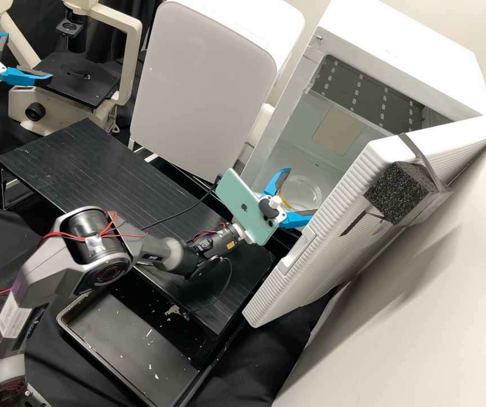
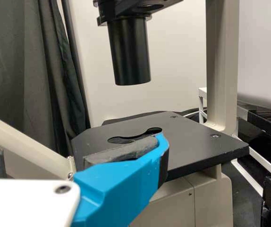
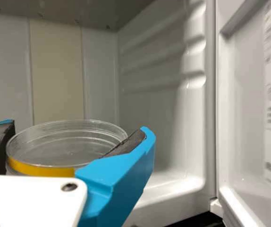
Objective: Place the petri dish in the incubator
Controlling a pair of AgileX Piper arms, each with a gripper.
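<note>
My right gripper is in the open mouth of the white incubator, shut on the clear petri dish. In the right wrist view, the dish, with its yellow band, lies level between the dark pads of the gripper, inside the incubator. The dish's underside is mostly hidden. Over by the microscope, at the high view's upper left, my left gripper stands open and holds nothing. The left wrist view has this gripper in front of the microscope stage.
The incubator door hangs open close beside the right gripper, with a black foam block on it. A black raised platform lies under the right arm, above a dark tray. The microscope stands at the upper left.
</note>
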